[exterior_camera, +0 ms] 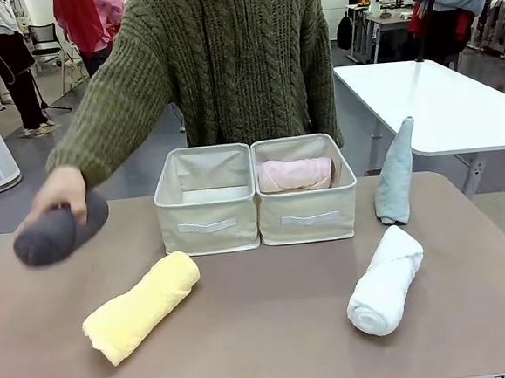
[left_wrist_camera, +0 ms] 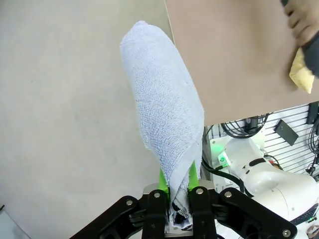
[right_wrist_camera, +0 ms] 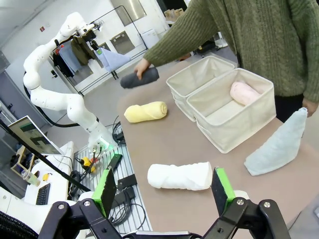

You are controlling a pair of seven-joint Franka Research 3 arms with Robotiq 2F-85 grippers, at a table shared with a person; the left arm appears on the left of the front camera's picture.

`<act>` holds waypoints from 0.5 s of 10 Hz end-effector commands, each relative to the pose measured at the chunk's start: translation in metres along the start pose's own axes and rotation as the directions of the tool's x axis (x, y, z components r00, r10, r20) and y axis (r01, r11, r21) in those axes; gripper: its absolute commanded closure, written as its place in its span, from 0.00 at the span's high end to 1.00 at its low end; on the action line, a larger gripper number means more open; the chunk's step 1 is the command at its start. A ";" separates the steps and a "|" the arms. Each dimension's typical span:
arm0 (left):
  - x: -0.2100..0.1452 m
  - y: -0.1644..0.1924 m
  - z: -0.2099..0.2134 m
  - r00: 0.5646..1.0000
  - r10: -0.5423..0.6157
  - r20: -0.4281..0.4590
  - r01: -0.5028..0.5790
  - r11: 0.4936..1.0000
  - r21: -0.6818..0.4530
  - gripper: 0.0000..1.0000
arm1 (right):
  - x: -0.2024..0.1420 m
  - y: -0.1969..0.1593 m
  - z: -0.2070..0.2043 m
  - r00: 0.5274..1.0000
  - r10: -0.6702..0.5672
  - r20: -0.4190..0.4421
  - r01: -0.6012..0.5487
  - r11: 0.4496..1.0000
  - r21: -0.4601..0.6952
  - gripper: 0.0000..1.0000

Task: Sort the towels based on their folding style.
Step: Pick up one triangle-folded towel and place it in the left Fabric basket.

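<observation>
Front view: the pink roll (exterior_camera: pixel 295 174) lies in the right bin (exterior_camera: pixel 307 215). The yellow roll (exterior_camera: pixel 141 306), white roll (exterior_camera: pixel 385 281) and teal cone (exterior_camera: pixel 397 174) wait on the bench (exterior_camera: pixel 272 327), and a person's hand (exterior_camera: pixel 60 191) holds the grey roll (exterior_camera: pixel 59 232).
Left wrist view: the left jaws are clamped on the blue towel (left_wrist_camera: pixel 162 114), probably cone-folded, out beyond the bench.
Right wrist view: the right jaws gape wide, empty.

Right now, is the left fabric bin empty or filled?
Empty: the left bin shows only bare lining inside; the pink towel lies in the right bin beside it.
</observation>
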State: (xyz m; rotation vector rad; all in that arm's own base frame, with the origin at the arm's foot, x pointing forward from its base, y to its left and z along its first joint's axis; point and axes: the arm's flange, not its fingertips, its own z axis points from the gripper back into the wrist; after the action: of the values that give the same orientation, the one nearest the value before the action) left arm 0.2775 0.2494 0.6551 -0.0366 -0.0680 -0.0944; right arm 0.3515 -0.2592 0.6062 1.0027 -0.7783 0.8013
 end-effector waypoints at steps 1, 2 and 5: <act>-0.003 0.000 0.003 1.000 -0.009 0.003 0.009 1.000 0.001 0.00 | 0.000 0.002 -0.001 1.000 0.000 0.013 0.000 1.000 0.007 1.00; -0.003 0.000 0.003 1.000 -0.009 0.003 0.009 1.000 0.001 0.00 | 0.000 0.002 -0.001 1.000 0.000 0.013 0.000 1.000 0.007 1.00; 0.000 -0.010 0.006 0.989 -0.145 0.035 0.145 0.989 0.000 0.15 | 0.000 0.002 -0.001 1.000 0.000 0.013 0.000 1.000 0.007 1.00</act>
State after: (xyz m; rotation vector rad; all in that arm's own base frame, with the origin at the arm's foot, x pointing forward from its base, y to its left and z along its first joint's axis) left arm 0.2787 0.2460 0.6567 -0.0339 -0.0724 -0.1378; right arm 0.3515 -0.2592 0.6061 1.0027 -0.7783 0.8013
